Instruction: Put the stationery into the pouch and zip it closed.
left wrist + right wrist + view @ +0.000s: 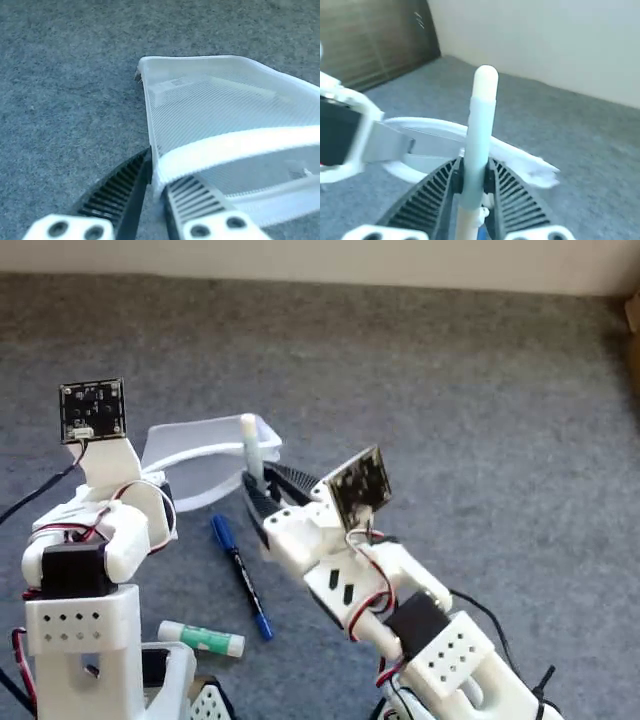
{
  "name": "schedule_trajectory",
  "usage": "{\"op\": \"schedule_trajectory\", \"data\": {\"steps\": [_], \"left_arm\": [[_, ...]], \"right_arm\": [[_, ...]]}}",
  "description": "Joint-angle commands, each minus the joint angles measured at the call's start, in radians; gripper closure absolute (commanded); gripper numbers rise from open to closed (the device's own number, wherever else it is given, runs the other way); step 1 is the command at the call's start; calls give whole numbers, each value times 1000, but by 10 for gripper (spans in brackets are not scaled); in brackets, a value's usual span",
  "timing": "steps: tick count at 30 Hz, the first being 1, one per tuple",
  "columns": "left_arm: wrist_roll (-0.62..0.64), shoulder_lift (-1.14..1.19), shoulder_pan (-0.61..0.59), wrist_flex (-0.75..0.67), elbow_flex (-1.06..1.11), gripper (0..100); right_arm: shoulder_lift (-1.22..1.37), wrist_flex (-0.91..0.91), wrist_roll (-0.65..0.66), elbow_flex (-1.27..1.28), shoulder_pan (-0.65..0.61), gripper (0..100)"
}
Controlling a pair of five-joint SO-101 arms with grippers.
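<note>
Left end effector (156,172) is clenched on the white band along the pouch (220,100) mouth: ribbed black jaws, band pinched flat between them. Pouch is fine white mesh, semi-transparent and soft-sided, with one corner stiffened by a small metal end-piece. Its far end is cut off at the frame edge in the left wrist view. A pale rectangular shape shows through the mesh, but I cannot make out what it is. In the high view the pouch (200,458) hangs above the desk (480,390) between the two arms with its mouth held open in a loop, and the left arm's white housing covers the near part of it. Right end effector (474,164) is gripping a white pen (481,115), upright between the jaws. The pen is a smooth, pale cylinder with a rounded cap, and its lower end is hidden behind the jaws. From above, the white pen (249,440) stands just at the pouch's open rim; I cannot tell whether the tip is inside. A blue pen (240,575), slim with a darker barrel, lies on the desk near the arms. A green-banded stick (202,638), short and stubby, lies beside the left arm's base. The desk surface is grey, felt-like, with a coarse nap.
</note>
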Motion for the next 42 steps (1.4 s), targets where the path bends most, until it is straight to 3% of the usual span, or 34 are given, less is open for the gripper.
{"op": "schedule_trajectory", "data": {"steps": [1, 9, 13, 21, 32, 38, 42], "left_arm": [[-9, -7, 27, -21, -8, 994], [-8, -7, 28, -21, -8, 994], [-6, -7, 28, -21, -8, 994], [-3, -7, 28, -21, -7, 994], [-5, -7, 25, -21, 2, 994], [-6, -7, 25, -21, 4, 994], [-6, -7, 25, -21, 4, 994]], "right_arm": [[-101, -73, 0, 8, -5, 991], [-328, -76, 0, 22, 36, 991], [-318, -93, 2, 22, 35, 991], [-107, -455, 2, 22, -44, 991], [265, -780, 9, 24, -48, 991], [352, -952, 276, 107, -56, 991], [363, -1095, 371, 194, -56, 991]]}}
